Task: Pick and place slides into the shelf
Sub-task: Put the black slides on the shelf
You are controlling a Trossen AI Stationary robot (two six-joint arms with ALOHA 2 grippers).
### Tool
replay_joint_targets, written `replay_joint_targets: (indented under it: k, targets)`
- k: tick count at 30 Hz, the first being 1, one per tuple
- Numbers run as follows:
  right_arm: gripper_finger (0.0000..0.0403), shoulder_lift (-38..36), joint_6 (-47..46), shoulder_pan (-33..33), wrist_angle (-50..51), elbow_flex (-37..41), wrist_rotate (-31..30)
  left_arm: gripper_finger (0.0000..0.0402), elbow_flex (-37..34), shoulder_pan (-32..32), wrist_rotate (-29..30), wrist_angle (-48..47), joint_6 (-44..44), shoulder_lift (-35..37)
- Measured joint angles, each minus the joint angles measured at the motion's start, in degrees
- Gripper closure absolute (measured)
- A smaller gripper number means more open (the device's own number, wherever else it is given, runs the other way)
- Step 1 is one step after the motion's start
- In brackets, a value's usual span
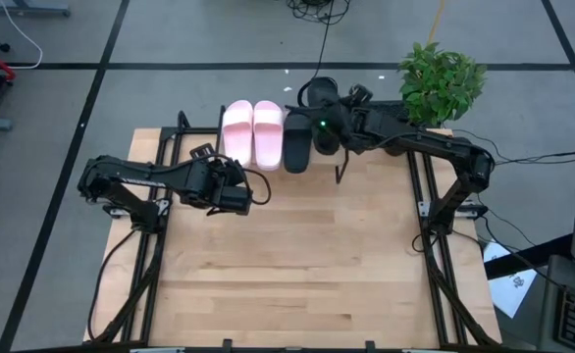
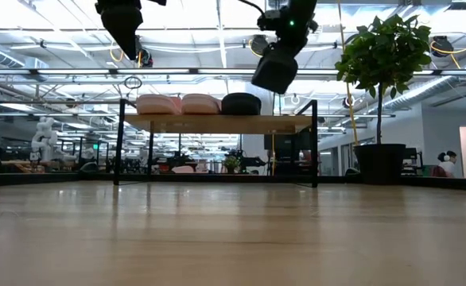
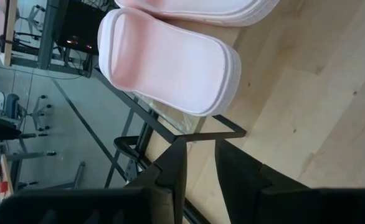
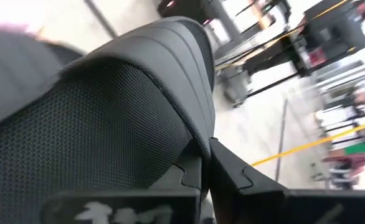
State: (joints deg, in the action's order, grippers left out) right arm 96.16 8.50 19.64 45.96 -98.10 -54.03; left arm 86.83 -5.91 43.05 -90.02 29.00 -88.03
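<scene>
The last black slide (image 2: 275,70) is held in the clenched right hand (image 1: 329,126), raised above the shelf (image 2: 217,123) beside the black slide (image 1: 296,142) already set there. The two pink slides (image 1: 252,132) are lined up on the shelf's left part. The held slide is judged best lowered into the free space at the shelf's right end, sole down and parallel to its mate, and released only once the board is met. The left hand (image 1: 231,183), slightly parted and holding nothing, is poised above the tabletop (image 1: 297,265) near the pink pair.
</scene>
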Motion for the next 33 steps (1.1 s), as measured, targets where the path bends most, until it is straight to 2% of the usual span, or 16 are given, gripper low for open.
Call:
replay_joint_targets:
  k: [7,16,33]
  targets:
    - [0.0403,0.55,-9.12,0.94,8.78,0.04,2.07,0.0314,0.0,0.0,0.04,0.0,-0.01,0.0]
    - [0.0403,0.59,-9.58,0.92,7.62,0.06,4.62,0.0314,0.0,0.0,0.04,0.0,-0.21,0.0]
    - [0.0403,5.79,-7.91,0.9,10.13,0.1,3.85,0.0314,0.0,0.0,0.04,0.0,-0.25,0.0]
